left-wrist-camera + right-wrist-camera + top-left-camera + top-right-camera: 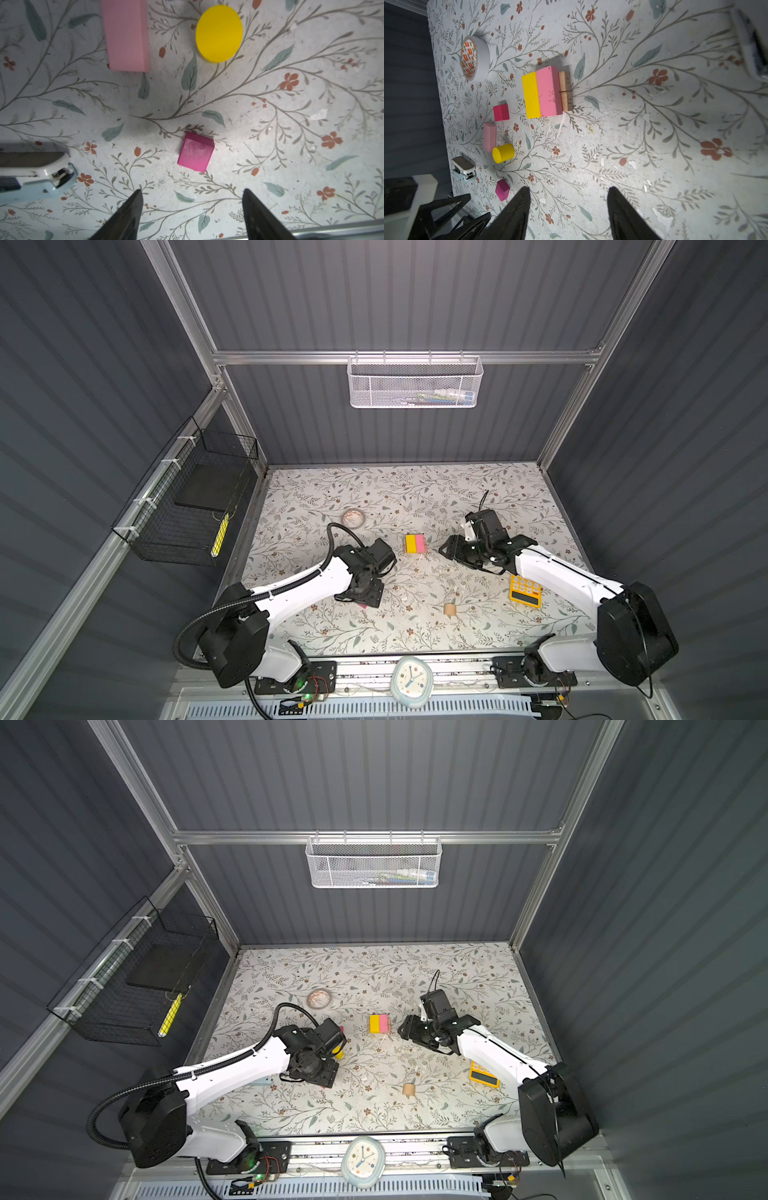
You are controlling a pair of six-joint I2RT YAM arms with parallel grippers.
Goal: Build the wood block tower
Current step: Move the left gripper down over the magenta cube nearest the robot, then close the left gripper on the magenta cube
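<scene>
1. Left gripper (192, 191): jaws apart, empty. The cube (196, 152) lies just ahead, centred between them, likely lined up for a grasp.
2. Right gripper (569, 188): jaws apart, empty. The tower (544, 91) stands well ahead, probably so the gripper keeps clear.

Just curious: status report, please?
Both jaws open, empty. Tower only a base: yellow, pink, tan. Magenta cube ahead of left jaws, nothing blocking.

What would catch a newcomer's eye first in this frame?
The bright yellow bar and pink bar lying side by side at mid-table, atop tan blocks, stand out most. The left gripper hangs open close to a magenta cube, and an orange calculator lies beside the right arm.
</scene>
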